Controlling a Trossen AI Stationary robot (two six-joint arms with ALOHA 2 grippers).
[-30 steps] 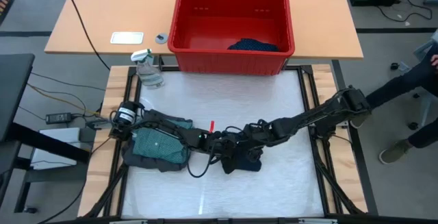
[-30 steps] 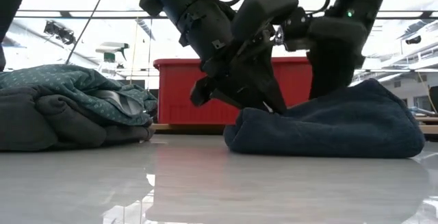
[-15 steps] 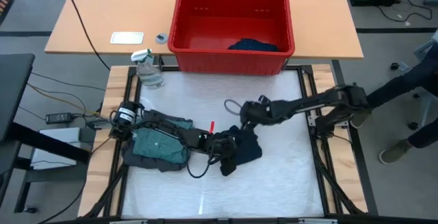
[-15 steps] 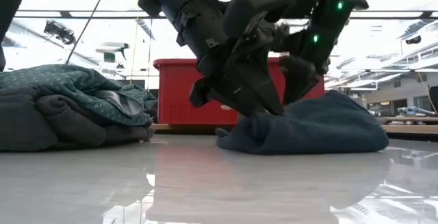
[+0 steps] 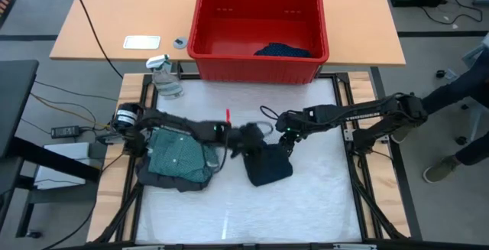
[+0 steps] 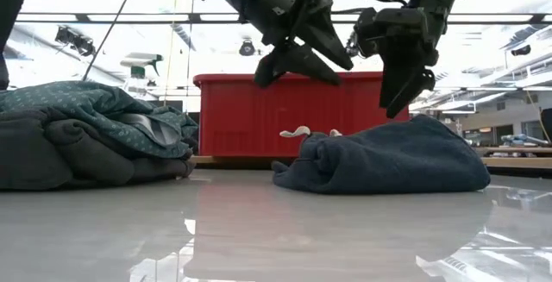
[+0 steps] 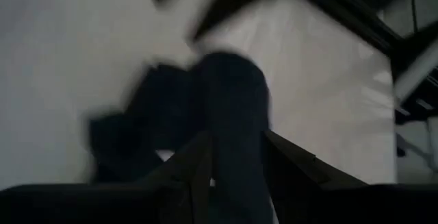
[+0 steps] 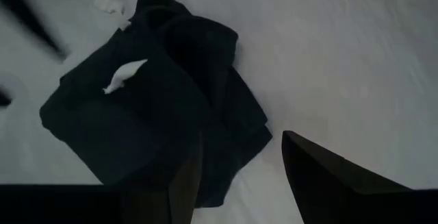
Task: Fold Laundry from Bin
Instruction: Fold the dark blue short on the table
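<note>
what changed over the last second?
Both grippers let go of the navy garment and rose off it: both moved up and toward the red bin. The garment now lies bunched on the table. Pile and red bin unchanged.

Left hand [image 5: 243,137] motion-blurred; bin [image 6: 259,114] partly hidden.

Overhead, table-level, wrist views (shared table [image 5: 306,196])

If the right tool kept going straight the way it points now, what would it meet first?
Most likely the dark garment on the table: the right tool, open and empty, hangs above it, pointing down at it. Depth is unclear, so it could instead land beside the folded edge.
</note>
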